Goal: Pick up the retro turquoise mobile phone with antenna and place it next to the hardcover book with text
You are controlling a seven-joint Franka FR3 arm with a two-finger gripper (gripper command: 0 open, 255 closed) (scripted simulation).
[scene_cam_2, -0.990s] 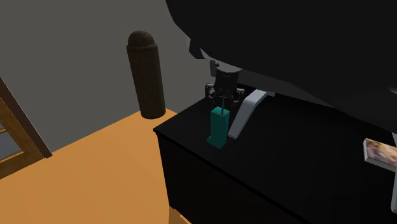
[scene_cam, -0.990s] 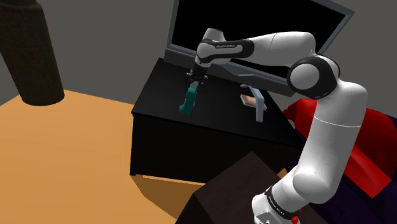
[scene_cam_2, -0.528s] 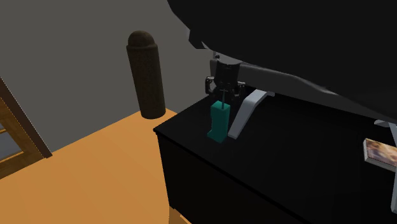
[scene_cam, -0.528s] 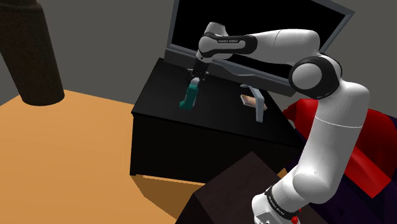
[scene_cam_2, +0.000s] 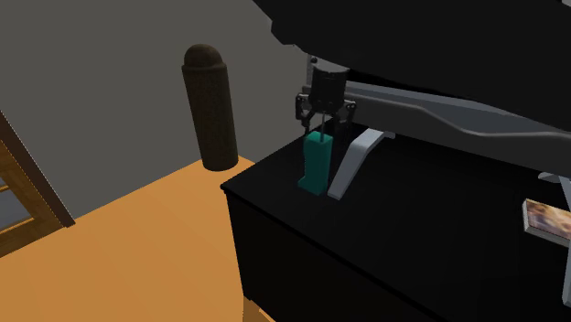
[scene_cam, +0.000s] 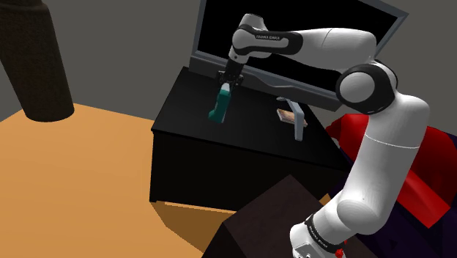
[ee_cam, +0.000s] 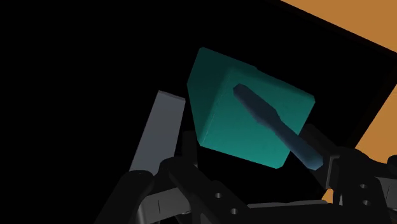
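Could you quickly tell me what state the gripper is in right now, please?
The gripper is closed, holding the turquoise phone by the top of its body.

Phone (scene_cam: 218, 107) hangs beneath the gripper (scene_cam: 225, 83) over the worktop (scene_cam: 249, 128); book (scene_cam: 287, 115) lies well apart toward the shoulder view's right; screen (scene_cam: 216, 37) stands behind both.

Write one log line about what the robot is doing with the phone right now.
phone: upright, hanging under claw | claw: shut on phone's body | book: on black cabinet, apart from phone | placed: not yet
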